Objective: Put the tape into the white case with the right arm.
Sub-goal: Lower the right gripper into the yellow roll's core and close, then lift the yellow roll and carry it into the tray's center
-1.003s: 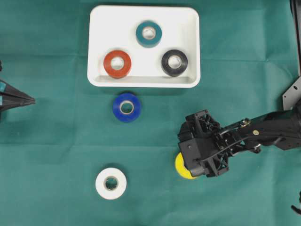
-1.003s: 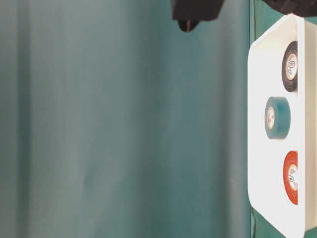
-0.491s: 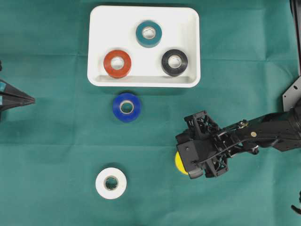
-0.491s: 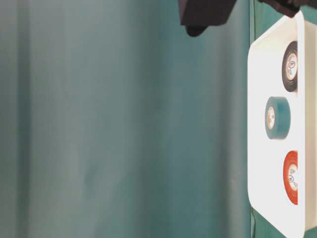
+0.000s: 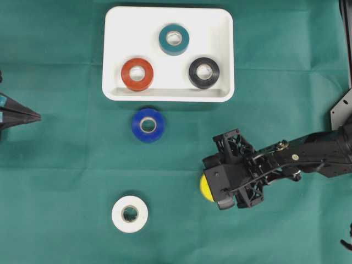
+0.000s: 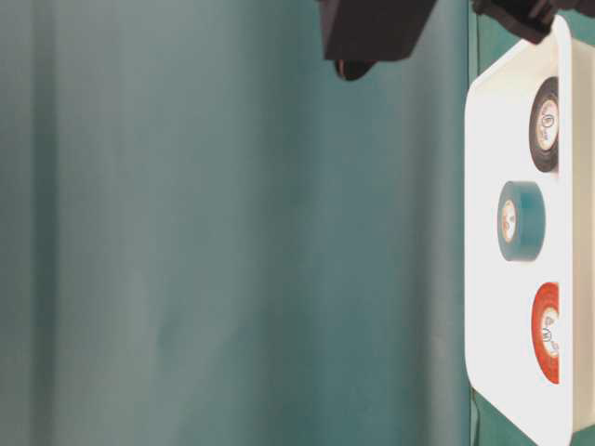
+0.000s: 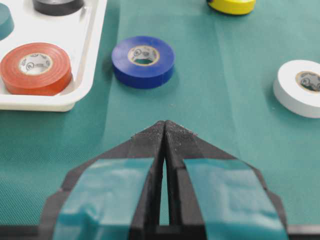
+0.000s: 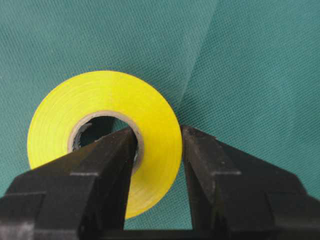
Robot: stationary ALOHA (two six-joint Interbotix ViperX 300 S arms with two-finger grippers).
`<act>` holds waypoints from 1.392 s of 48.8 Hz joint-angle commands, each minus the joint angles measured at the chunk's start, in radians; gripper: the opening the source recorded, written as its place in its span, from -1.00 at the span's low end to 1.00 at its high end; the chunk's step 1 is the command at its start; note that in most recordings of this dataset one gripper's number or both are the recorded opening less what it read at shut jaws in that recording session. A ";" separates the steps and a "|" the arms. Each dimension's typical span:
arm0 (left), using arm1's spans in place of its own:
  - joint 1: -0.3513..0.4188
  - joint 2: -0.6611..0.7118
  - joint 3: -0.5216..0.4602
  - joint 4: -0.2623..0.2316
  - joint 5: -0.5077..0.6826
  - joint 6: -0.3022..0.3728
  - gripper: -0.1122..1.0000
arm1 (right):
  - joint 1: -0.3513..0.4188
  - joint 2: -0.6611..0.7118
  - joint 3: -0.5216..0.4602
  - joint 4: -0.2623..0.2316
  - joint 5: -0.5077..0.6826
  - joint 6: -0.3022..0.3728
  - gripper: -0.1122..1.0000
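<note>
The white case [image 5: 120, 28] lies at the top centre and holds a red [image 5: 137, 74], a teal [image 5: 174, 39] and a black tape roll [image 5: 204, 73]. My right gripper [image 5: 215, 190], all black, is shut on the yellow tape [image 5: 205, 187] at the lower right. In the right wrist view one finger [image 8: 107, 160] sits inside the roll's core and the other against its outer wall, around the yellow tape [image 8: 115, 95]. My left gripper [image 5: 37, 116] is shut and empty at the left edge; it also shows in the left wrist view [image 7: 164, 122].
A blue tape roll [image 5: 148, 125] lies just below the case's front rim. A white tape roll [image 5: 130, 214] lies at the lower left. The table-level view shows the case [image 6: 488, 232] at the right and part of the right gripper [image 6: 353, 67] at the top.
My right gripper has shifted a little left and up in the overhead view, and the yellow tape has moved with it. The left arm has not moved.
</note>
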 commanded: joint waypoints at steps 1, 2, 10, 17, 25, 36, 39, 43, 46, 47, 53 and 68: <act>0.003 0.008 -0.012 -0.002 -0.011 0.000 -0.79 | 0.006 -0.060 -0.029 0.003 0.002 0.002 -0.77; 0.003 0.008 -0.012 -0.002 -0.009 0.000 -0.79 | 0.008 -0.072 -0.031 0.005 0.003 0.002 -0.77; 0.003 0.008 -0.012 -0.002 -0.009 0.000 -0.79 | 0.011 -0.127 -0.037 0.005 0.041 0.002 -0.78; 0.003 0.008 -0.012 -0.002 -0.009 0.000 -0.79 | 0.011 -0.135 -0.041 0.005 0.072 0.002 -0.78; 0.003 0.008 -0.012 -0.002 -0.009 0.000 -0.79 | 0.011 -0.103 -0.078 0.003 0.069 0.002 -0.78; 0.003 0.008 -0.012 -0.002 -0.009 0.000 -0.79 | 0.009 -0.015 -0.190 0.000 0.078 0.000 -0.78; 0.003 0.008 -0.012 -0.002 -0.011 0.000 -0.79 | 0.006 0.006 -0.219 0.000 0.083 0.000 -0.78; 0.003 0.008 -0.012 -0.002 -0.011 0.000 -0.79 | 0.002 0.032 -0.253 0.000 0.097 0.000 -0.78; 0.002 0.008 -0.012 -0.002 -0.009 0.000 -0.79 | -0.003 0.041 -0.267 0.000 0.106 0.000 -0.78; 0.003 0.008 -0.012 -0.002 -0.009 0.000 -0.79 | -0.005 0.041 -0.270 0.000 0.107 0.000 -0.78; 0.003 0.008 -0.012 -0.002 -0.011 0.000 -0.79 | -0.031 0.043 -0.275 0.000 0.112 0.000 -0.78; 0.003 0.008 -0.011 -0.002 -0.011 0.002 -0.79 | -0.164 0.044 -0.282 -0.003 0.110 0.000 -0.78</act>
